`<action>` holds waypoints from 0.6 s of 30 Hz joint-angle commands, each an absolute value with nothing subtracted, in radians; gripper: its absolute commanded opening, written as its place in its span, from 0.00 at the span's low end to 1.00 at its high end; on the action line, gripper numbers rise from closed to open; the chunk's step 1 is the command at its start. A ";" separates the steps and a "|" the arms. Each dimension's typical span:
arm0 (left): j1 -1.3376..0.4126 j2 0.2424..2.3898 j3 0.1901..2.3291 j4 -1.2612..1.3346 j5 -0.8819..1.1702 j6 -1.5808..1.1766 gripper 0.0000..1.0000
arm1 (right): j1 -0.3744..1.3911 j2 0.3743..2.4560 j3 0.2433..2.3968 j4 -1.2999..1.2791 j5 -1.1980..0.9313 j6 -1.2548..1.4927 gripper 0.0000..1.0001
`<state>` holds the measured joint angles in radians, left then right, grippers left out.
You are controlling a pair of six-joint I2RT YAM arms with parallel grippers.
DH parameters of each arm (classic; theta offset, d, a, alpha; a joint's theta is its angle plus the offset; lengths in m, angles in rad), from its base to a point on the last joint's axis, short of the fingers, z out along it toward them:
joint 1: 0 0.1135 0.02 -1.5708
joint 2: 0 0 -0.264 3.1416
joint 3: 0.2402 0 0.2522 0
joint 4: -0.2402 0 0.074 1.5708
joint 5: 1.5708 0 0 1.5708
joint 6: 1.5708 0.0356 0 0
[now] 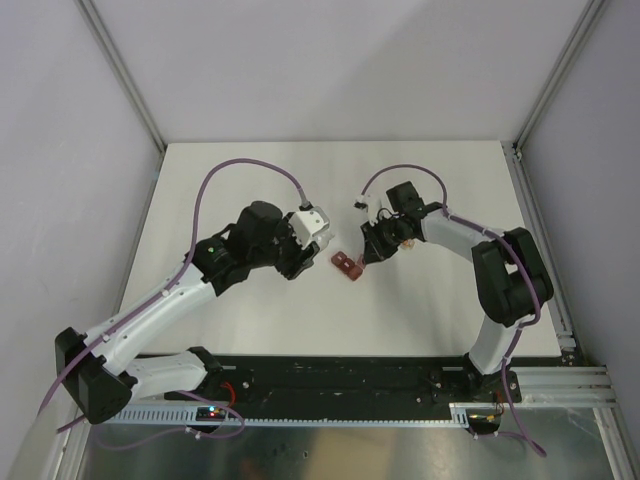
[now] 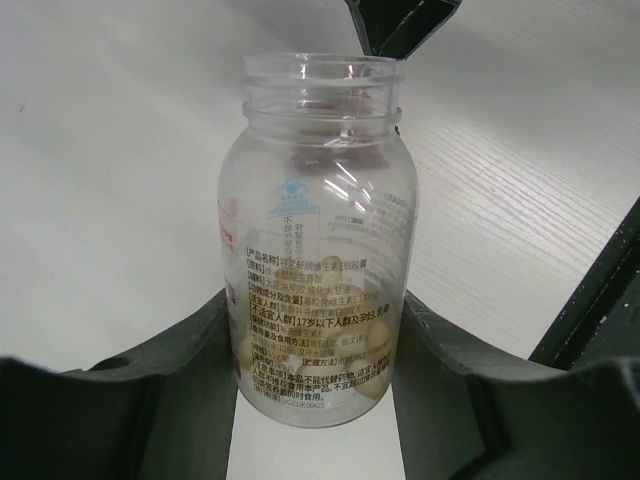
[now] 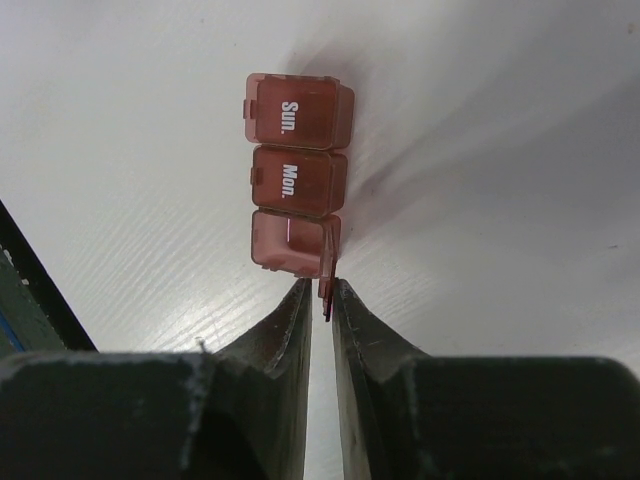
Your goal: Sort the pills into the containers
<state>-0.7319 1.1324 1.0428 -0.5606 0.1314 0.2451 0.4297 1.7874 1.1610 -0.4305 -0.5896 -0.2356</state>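
Note:
The containers are a dark red strip (image 1: 347, 265) of three compartments (image 3: 295, 180) on the white table, between the two grippers. The "Sun." and "Mon." lids are closed. The nearest compartment is open, and its lid (image 3: 327, 268) stands up. My right gripper (image 3: 322, 290) is shut on that lid's edge, low over the table (image 1: 372, 252). My left gripper (image 2: 318, 335) is shut on a clear, uncapped labelled bottle (image 2: 318, 230). The bottle's mouth faces away from the wrist camera. Pale yellow-tan pills (image 2: 372, 350) lie at its bottom. The left gripper (image 1: 305, 252) sits just left of the strip.
A dark part, apparently the right gripper (image 2: 400, 25), shows beyond the bottle's mouth. Grey walls enclose the white table (image 1: 420, 320) at the back and on both sides. A black rail (image 1: 350, 375) with the arm bases runs along the near edge.

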 commanded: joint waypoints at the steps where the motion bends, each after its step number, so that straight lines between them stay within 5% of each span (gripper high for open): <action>1: -0.738 1.128 1.040 -0.523 0.113 0.259 0.00 | 0.429 1.737 1.154 -0.413 -0.593 -0.226 0.18; 18: -0.747 1.117 1.024 -0.524 0.093 0.263 0.00 | 0.464 1.705 1.135 -0.437 -0.590 -0.230 0.20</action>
<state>-0.7422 1.1324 1.0264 -0.5594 0.1066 0.2470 0.4507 1.7561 1.1412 -0.4366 -0.5900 -0.2356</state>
